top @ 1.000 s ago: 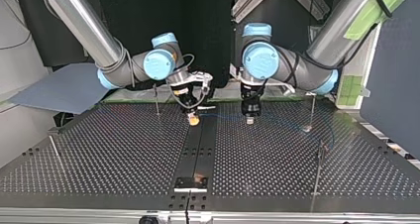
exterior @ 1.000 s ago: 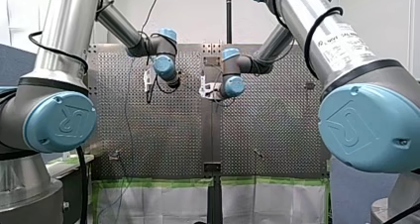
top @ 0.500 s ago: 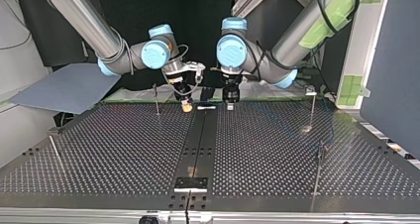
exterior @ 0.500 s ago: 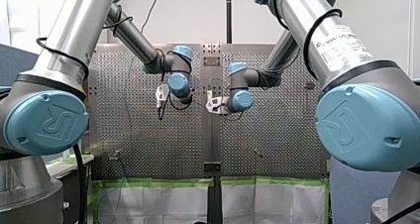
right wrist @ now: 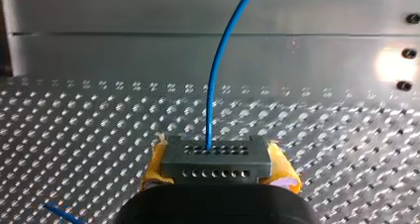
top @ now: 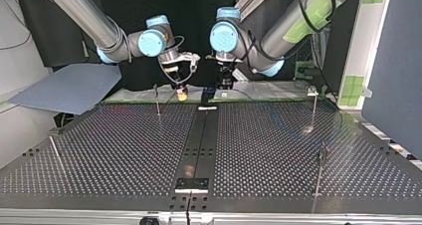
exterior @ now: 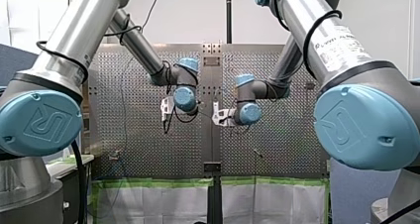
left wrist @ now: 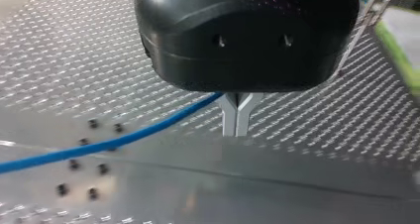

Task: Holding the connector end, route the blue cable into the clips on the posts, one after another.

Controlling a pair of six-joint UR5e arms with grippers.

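Firstly, cable (right wrist: pixel 212 80): thin, blue; it rose out of the connector (right wrist: pixel 216 152) and ran off over the table (right wrist: pixel 74 130). In the top view only faint arcs of it showed at the table's right.
Connector: dark grey block with two rows of small holes, held over the table's far edge in the top view.
Posts (top: pixel 157 99): thin rods on the table, two at the top view's left, two at its right; clips too small to tell.
Right gripper (right wrist: pixel 218 160): yellow pads (right wrist: pixel 154 165) clamped the connector from both sides.
Left gripper (left wrist: pixel 236 120): metal fingers (left wrist: pixel 229 117) pressed together next to the cable, just beside the right gripper.
Right arm (top: pixel 89 21), left arm (top: pixel 288 21): both angled down, wrists pointing at the table.
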